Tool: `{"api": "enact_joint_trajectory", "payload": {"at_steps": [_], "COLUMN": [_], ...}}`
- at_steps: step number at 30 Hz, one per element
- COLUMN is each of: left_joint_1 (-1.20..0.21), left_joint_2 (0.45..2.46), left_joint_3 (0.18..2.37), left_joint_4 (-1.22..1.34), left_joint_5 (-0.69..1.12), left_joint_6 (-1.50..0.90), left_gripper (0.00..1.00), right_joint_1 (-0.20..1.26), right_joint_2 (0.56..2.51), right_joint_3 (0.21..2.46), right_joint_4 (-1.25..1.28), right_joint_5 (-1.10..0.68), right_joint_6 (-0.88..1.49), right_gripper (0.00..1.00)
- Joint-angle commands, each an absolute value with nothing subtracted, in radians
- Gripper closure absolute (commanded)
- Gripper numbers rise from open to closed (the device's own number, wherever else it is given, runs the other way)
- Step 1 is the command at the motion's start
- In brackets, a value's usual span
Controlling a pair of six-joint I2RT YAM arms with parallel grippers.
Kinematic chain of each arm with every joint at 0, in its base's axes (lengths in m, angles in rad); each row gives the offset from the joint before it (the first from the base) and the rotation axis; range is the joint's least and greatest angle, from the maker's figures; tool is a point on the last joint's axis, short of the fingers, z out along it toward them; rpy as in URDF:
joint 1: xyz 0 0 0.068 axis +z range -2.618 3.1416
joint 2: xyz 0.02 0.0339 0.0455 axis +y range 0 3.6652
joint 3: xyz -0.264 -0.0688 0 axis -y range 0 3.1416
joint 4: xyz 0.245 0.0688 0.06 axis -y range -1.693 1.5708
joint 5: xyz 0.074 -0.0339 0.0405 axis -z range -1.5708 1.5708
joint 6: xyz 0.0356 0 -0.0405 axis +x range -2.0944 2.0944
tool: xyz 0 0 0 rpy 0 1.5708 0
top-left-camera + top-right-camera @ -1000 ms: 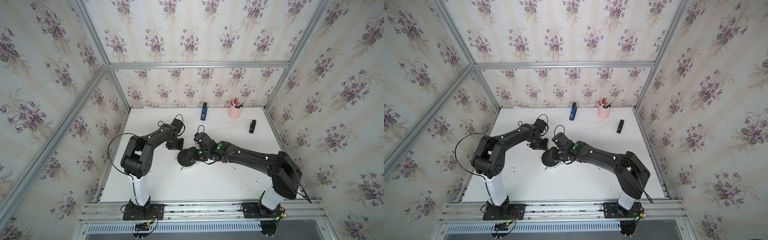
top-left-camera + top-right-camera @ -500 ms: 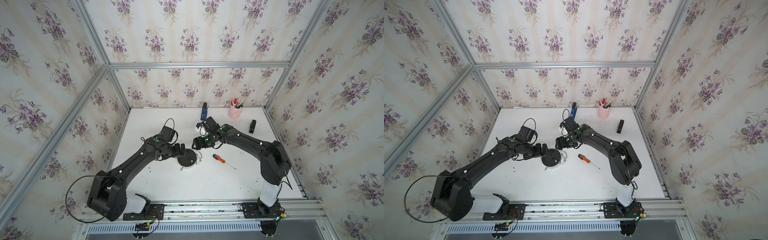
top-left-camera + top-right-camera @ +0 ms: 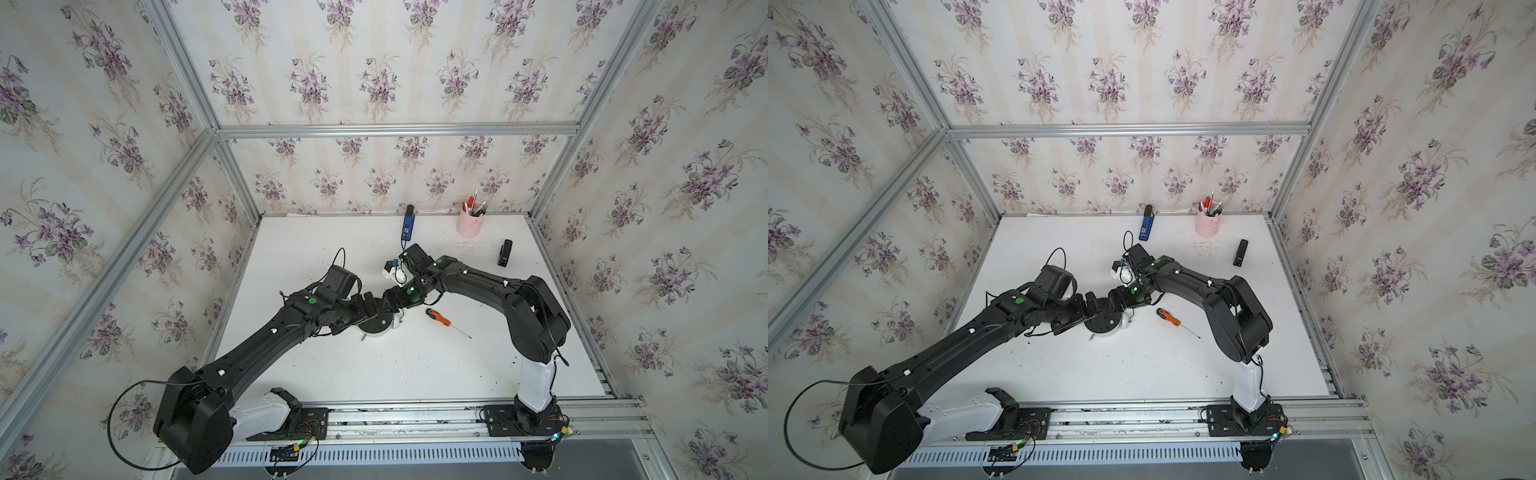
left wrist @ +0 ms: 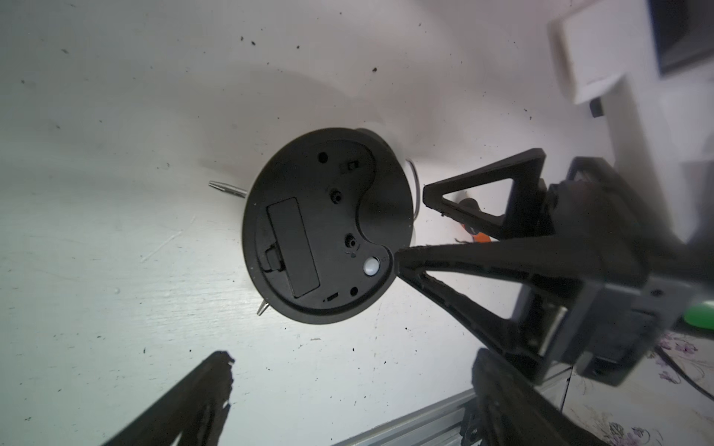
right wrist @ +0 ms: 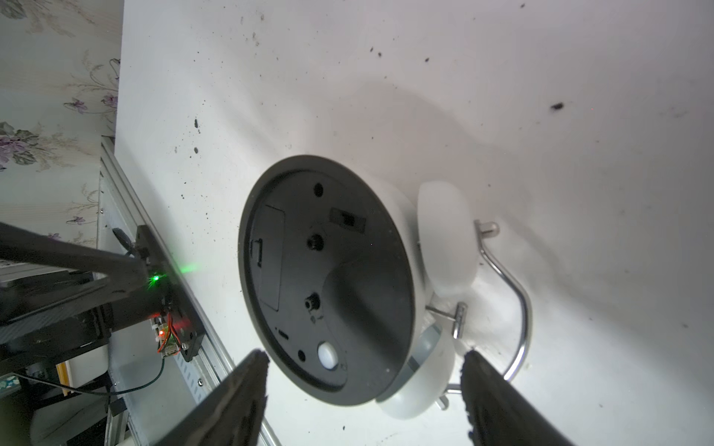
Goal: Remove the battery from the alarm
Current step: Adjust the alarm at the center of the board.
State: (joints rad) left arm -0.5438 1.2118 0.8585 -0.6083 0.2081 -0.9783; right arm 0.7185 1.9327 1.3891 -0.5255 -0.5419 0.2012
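The alarm (image 3: 376,325) (image 3: 1105,325) lies face down near the table's middle, black round back panel up, white bells and metal handle (image 5: 517,293) toward the right arm. Its battery cover (image 4: 293,247) (image 5: 268,258) is closed, so the battery is hidden. My left gripper (image 3: 359,318) (image 4: 353,370) is open just left of the alarm, with only bare table between its fingers. My right gripper (image 3: 392,309) (image 5: 363,363) is open and straddles the alarm's rim beside the white button (image 5: 327,355). One of its fingertips (image 4: 400,255) is at the rim.
An orange-and-black screwdriver (image 3: 444,321) (image 3: 1169,317) lies just right of the alarm. At the back stand a pink cup of pens (image 3: 468,224), a blue device (image 3: 408,228) and a black stapler-like block (image 3: 505,253). Metal rails edge the table.
Both grippers have opened wider. The right gripper drew back toward the rear, leaving the screwdriver on the table, then came down to the alarm's rim. The left arm stretched out toward the alarm.
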Motion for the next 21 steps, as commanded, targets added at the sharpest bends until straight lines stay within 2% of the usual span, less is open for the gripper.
{"api": "enact_joint_trajectory", "payload": {"at_steps": [1, 11, 21], "left_joint_1": [-0.544, -0.542, -0.521], "left_joint_2": [1.208, 1.325, 1.496], "left_joint_3": [0.823, 0.789, 0.851], "left_joint_4": [-0.596, -0.363, -0.259], "left_joint_5": [0.109, 0.106, 0.104], "left_joint_6": [-1.047, -1.085, -1.029], "left_gripper": [0.01, 0.00, 0.00], "right_joint_1": [0.728, 0.747, 0.770], "right_joint_2": [1.941, 1.989, 1.966], "right_joint_3": [1.390, 1.380, 1.311], "right_joint_4": [-0.493, -0.466, -0.423], "right_joint_5": [-0.585, -0.511, -0.449], "right_joint_6": [0.186, 0.262, 0.437], "right_gripper": [0.18, 0.18, 0.25]}}
